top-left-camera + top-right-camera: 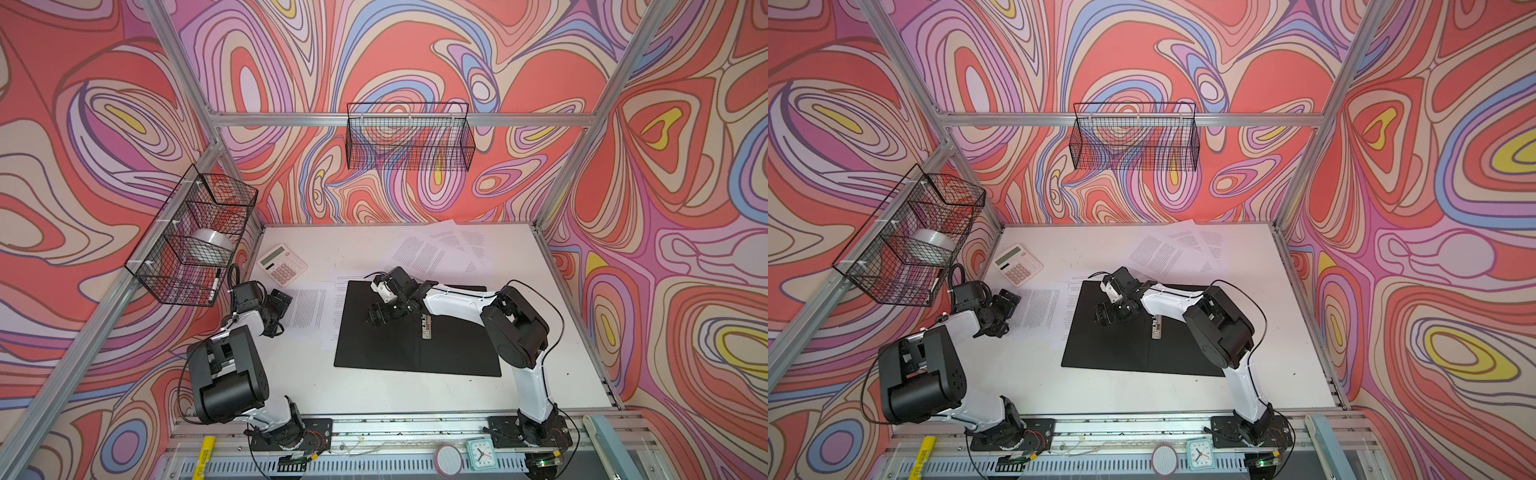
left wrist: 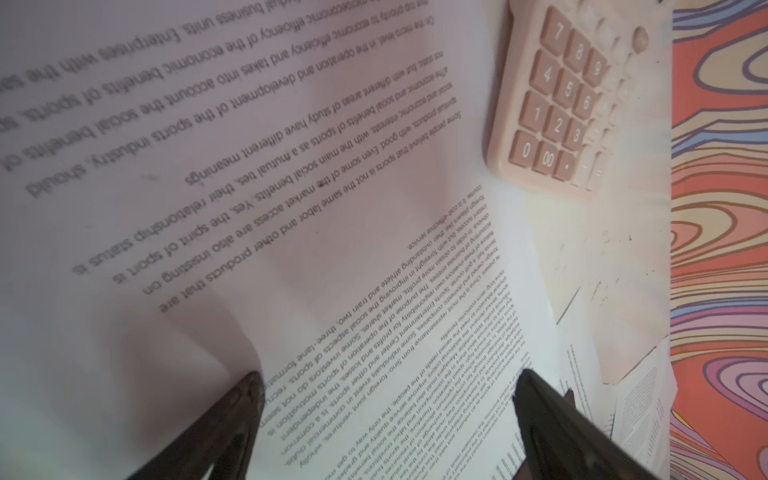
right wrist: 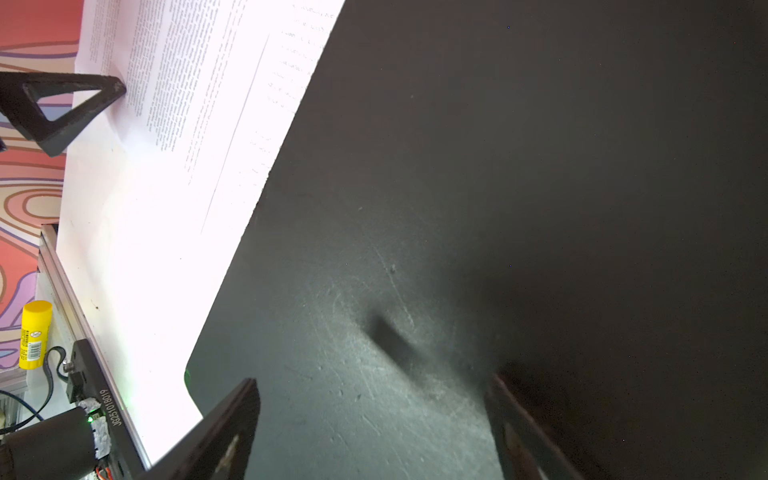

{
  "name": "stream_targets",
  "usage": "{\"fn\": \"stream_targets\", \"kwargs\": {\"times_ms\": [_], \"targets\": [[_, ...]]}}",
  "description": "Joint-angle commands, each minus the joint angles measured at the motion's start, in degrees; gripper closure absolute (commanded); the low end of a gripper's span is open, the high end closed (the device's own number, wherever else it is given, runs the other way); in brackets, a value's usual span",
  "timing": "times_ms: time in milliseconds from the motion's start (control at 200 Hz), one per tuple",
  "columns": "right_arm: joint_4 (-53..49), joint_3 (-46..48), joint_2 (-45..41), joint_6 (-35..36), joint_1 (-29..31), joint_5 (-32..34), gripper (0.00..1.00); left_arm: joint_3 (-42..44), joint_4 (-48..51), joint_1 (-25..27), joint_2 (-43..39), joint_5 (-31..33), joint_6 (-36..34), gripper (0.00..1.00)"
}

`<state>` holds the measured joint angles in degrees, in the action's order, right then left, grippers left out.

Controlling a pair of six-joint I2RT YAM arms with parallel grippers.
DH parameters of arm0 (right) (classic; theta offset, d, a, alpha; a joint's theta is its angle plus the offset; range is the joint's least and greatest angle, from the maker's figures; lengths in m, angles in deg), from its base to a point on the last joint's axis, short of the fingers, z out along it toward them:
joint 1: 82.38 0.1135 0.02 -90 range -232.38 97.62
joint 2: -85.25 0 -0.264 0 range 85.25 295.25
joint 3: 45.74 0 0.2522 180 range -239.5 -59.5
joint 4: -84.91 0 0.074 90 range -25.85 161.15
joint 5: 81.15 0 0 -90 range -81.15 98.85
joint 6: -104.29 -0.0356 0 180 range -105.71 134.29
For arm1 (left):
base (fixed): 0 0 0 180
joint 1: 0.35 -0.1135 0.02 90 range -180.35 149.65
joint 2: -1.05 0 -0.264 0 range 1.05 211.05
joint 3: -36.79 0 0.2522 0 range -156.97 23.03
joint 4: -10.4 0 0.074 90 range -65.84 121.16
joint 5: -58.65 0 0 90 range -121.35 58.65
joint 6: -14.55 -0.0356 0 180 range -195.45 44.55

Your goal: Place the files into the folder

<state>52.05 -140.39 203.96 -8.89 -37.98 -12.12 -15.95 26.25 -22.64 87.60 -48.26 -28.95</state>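
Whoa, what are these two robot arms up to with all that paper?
The folder lies open, black inside up, no sheet visible in it yet. The right gripper, open, hangs over it. The left gripper, also open, is low over a printed sheet beside the folder. More sheets lie scattered farther back.

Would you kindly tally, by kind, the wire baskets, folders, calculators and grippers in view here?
Wire baskets: 2 (back basket, side basket)
Folders: 1 (folder, lying open)
Calculators: 1 (calculator)
Grippers: 2 (left gripper, right gripper)
Total: 6
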Motion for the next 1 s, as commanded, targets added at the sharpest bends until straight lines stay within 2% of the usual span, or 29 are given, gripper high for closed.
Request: {"fn": "stream_targets", "kwargs": {"times_ms": [0, 255, 386, 581, 706, 786, 871, 991], "targets": [[-1.2, 0.3, 1.6, -1.0, 0.3, 0.7, 0.10, 5.5, 4.3, 3.0, 0.8, -0.9, 0.3, 0.06], [-1.2, -1.1, 4.0, -1.5, 0.3, 0.0, 0.11, 12.9, 6.7, 9.7, -5.1, -0.5, 2.3, 0.06], [-1.0, -1.7, 5.0, -1.7, 0.3, -0.5, 0.12, 13.9, 8.0, 14.6, -8.1, -0.2, 3.2, 0.06], [-0.9, -2.9, 6.4, -2.0, 0.3, -1.4, 0.12, 13.0, 8.2, 24.0, -8.9, 0.9, 6.4, 0.06], [-1.1, -3.5, 6.7, -2.1, 0.3, -1.2, 0.12, 7.3, 10.3, 30.4, -6.7, 0.7, 5.2, 0.07], [-1.2, -3.6, 6.7, -2.0, 0.3, -1.3, 0.12, 3.9, 15.1, 31.3, -8.7, 2.3, 2.7, 0.07], [-1.3, -3.3, 6.4, -1.8, 0.3, -1.0, 0.12, 0.7, 21.1, 31.2, -12.9, 8.8, -0.3, 0.04], [-1.7, -3.1, 5.7, -1.0, 0.3, -0.2, 0.14, -2.1, 26.0, 27.1, -16.0, 11.0, -2.4, 0.01]]}}
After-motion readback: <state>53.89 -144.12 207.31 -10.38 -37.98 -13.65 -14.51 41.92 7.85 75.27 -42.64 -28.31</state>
